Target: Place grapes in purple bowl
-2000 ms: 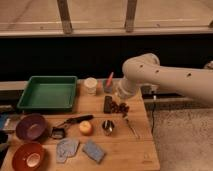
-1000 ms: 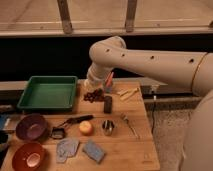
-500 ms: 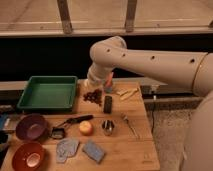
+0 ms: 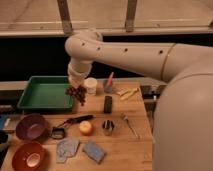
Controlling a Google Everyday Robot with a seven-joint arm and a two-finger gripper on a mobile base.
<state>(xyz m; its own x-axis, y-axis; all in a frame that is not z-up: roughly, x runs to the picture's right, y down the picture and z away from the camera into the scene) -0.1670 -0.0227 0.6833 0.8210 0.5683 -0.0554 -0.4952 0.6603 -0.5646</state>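
As I read across from the left edge, the purple bowl (image 4: 31, 126) sits on the wooden table (image 4: 137, 150) with nothing in it that I can see. An orange-red bowl (image 4: 28, 156) stands just in front of it, nearer the camera. Behind both lies a green tray (image 4: 42, 95).

At the tray's right rim my gripper (image 4: 76, 86) points down from the bent wrist. Its fingers are clamped tight on the grapes (image 4: 77, 94), which dangle below it in a dark bunch, well apart from the purple bowl.

Just right of the grapes stands a white cup (image 4: 90, 85). In front of them, mid-table, lie a black-handled tool (image 4: 73, 121) and a round orange fruit (image 4: 86, 128), with two grey-blue pads (image 4: 67, 148) near the front edge. Further right are a black block (image 4: 107, 104), a small metal cup (image 4: 107, 127) and a fork (image 4: 129, 124). The arm (image 4: 150, 55) reaches in from the right.
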